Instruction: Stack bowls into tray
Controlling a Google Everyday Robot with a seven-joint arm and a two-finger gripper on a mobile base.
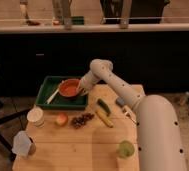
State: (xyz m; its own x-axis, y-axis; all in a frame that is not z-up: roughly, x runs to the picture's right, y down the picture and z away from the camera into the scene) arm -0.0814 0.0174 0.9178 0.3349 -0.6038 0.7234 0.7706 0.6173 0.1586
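Note:
The red-orange bowl [68, 88] sits inside the dark green tray [47, 86] at the table's far left, toward the tray's right side. A white utensil lies in the tray to the bowl's left. My gripper [81, 90] is at the bowl's right rim, over the tray's right edge, at the end of my white arm that reaches in from the right.
On the wooden table: a white lidded container [35, 116], an apple [61, 119], grapes [81, 120], a banana [104, 118], a green vegetable [104, 106], a lime-green cup [126, 148], a clear bag [22, 144], cutlery [124, 107].

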